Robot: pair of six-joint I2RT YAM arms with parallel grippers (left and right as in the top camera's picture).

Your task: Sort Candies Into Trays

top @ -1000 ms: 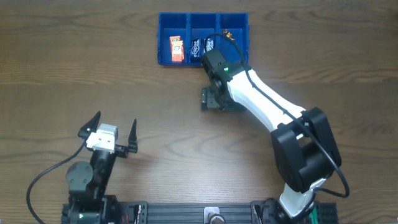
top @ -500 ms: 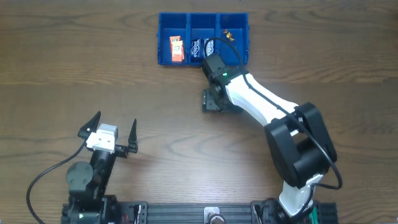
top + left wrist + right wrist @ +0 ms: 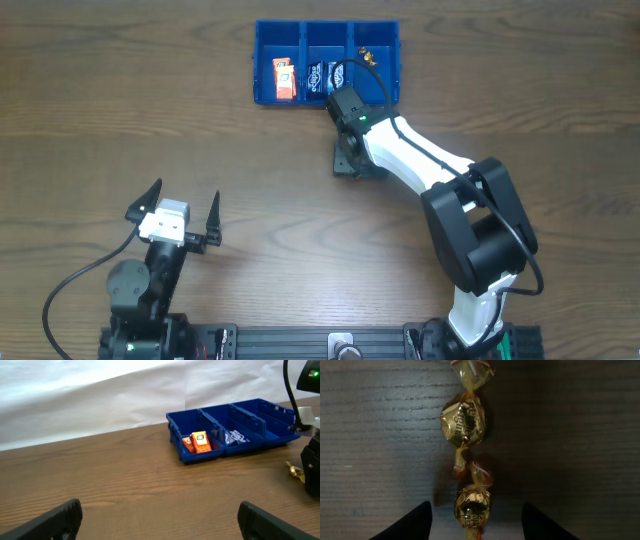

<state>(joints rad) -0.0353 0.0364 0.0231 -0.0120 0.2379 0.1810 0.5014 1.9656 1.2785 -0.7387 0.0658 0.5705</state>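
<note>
Blue tray (image 3: 262,50) (image 3: 175,435) sits at the far centre of the bench (image 3: 120,120), with three compartments side by side.
- **Left compartment:** orange candies (image 3: 285,78) (image 3: 200,442), lying against the near wall.
- **Middle compartment:** blue-and-white wrapped candy (image 3: 318,76) (image 3: 235,437).
- **Right compartment:** small gold piece (image 3: 365,55) toward the far end. Too small to tell more.

The right arm reaches up across the bench. The right pincer (image 3: 350,160) (image 3: 476,506) is just on the near side of the tray, below the middle compartment and pointing down at the wood. It is spread.

In the right wrist view, two gold foil candies lie on the bare bench in a line, outside the tray.
- **First gold candy (image 3: 471,505):** lies between the two dark fingertips (image 3: 407,525). There is a gap on both sides and nothing is pinching it.
- **Second gold candy (image 3: 463,420):** lies just beyond the first. Their twisted wrapper ends are almost touching, and its other twist points away.

The left wrist view shows a gold wrapper (image 3: 295,471) on the bench just beside the right arm's dark pincer body, on the near side of the tray. Cannot tell which of the two candies it is.

The left arm is at the near left, well apart from the tray and the candies. The left pincer (image 3: 185,192) (image 3: 159,507) is spread wide and holds nothing, with only wood under it.
</note>
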